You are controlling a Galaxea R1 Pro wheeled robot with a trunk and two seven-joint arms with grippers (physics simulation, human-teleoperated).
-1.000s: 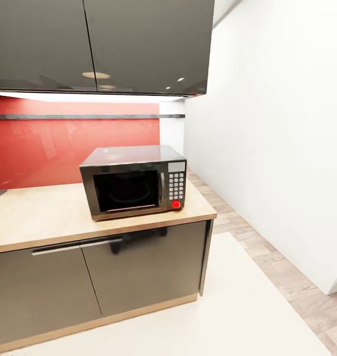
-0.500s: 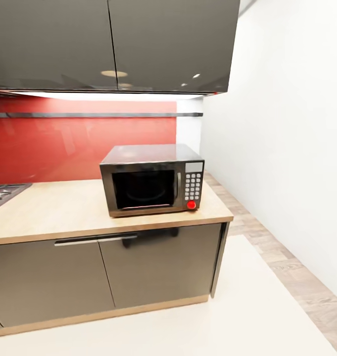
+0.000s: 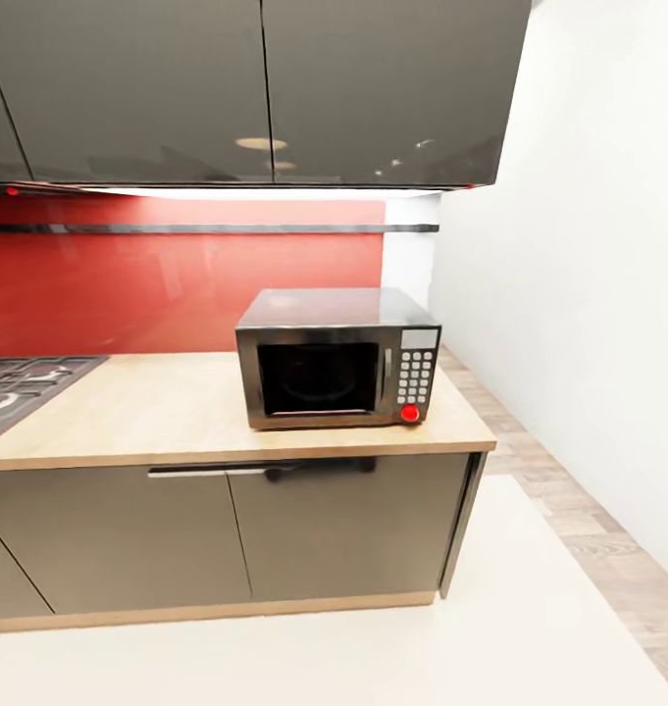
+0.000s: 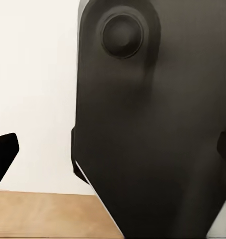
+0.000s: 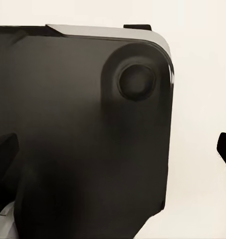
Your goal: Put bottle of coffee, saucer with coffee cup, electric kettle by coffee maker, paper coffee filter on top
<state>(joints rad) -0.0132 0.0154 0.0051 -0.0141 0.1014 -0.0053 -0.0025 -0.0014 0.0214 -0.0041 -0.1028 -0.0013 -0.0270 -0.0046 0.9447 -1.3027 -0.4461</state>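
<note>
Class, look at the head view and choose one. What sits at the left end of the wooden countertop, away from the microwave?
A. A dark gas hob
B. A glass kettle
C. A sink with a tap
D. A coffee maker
A. The dark gas hob with its black grates lies set into the countertop at the picture's left edge, while the microwave stands near the right end.

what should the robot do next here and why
Probably keep turning left along the countertop. The head view takes in a microwave and a stove corner, but no coffee maker, bottle, kettle, cup or saucer to act on.
</note>
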